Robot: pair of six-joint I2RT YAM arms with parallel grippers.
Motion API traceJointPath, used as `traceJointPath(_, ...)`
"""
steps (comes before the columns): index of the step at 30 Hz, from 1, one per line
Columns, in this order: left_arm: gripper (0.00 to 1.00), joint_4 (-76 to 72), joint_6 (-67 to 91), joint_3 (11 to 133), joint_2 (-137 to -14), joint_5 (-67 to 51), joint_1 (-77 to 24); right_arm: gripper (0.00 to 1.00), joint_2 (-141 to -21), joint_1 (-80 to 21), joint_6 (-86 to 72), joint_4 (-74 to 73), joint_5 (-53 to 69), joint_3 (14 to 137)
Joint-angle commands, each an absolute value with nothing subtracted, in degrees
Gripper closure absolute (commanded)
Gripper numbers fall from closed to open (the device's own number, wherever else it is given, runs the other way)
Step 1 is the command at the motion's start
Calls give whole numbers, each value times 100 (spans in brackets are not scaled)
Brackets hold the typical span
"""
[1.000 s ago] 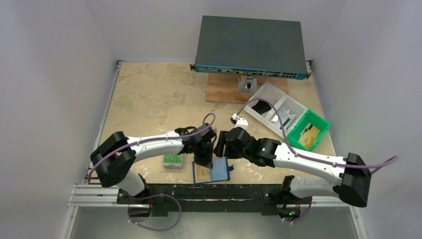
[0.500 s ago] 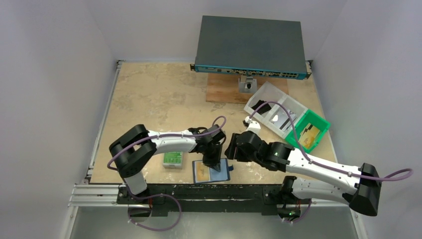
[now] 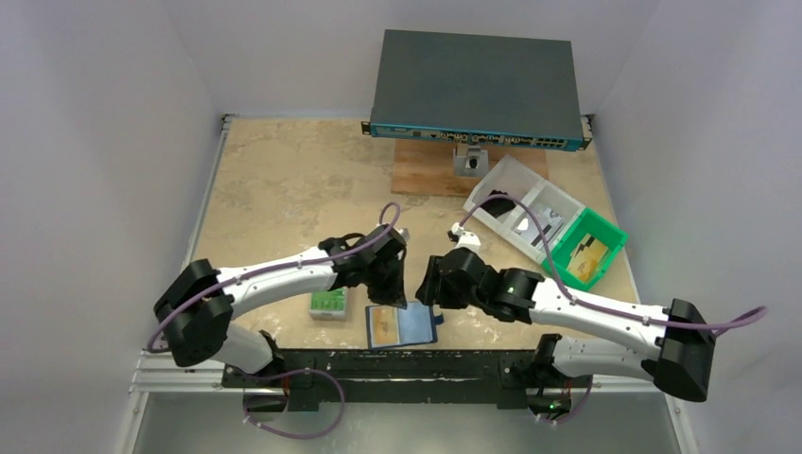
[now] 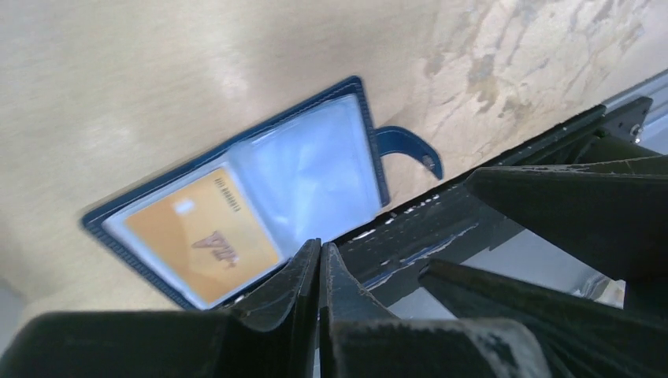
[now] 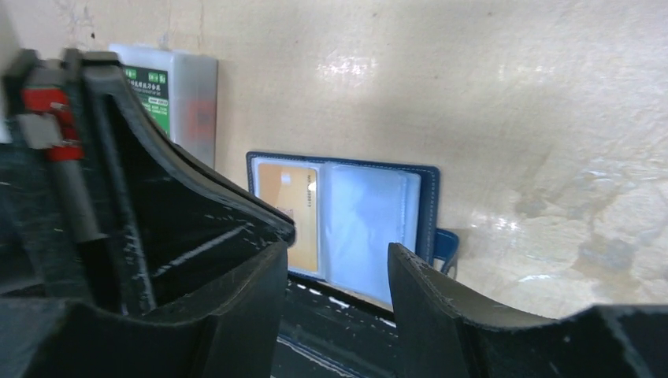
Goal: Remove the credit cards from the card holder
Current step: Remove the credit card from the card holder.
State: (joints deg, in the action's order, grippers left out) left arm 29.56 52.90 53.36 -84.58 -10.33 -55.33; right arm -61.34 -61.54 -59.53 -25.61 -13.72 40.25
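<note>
Left pincer (image 4: 319, 250) closed, right pincer (image 5: 335, 256) half-spread, both empty: we should pin the card holder (image 3: 418, 323), then tease out the credit card (image 3: 383, 326).

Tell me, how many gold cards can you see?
2: one card in the open card holder, left sleeve; another card apparently in the green bin. Others may be hidden beneath.

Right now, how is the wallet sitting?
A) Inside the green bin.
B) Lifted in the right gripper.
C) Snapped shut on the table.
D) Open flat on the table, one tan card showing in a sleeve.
D: the wallet lies spread open on the table, with a tan card in one clear sleeve and no card seen in the other.
</note>
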Motion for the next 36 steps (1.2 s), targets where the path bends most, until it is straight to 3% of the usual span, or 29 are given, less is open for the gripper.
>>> traceJointPath(1, 97, 3412, 5230, 4888, -7939, -728, -5311, 51, -6484, -6270, -5840, -1844, -964, 4100)
traceJointPath(15, 100, 3202, 5292, 4037, -7620, -668, -5089, 55, -8208, -6438, -5966, -36, 236, 4061)
traceJointPath(36, 100, 3084, 5319, 3990, -8015, -597, -5090, 55, -8569, -6398, -6207, 399, 306, 3532)
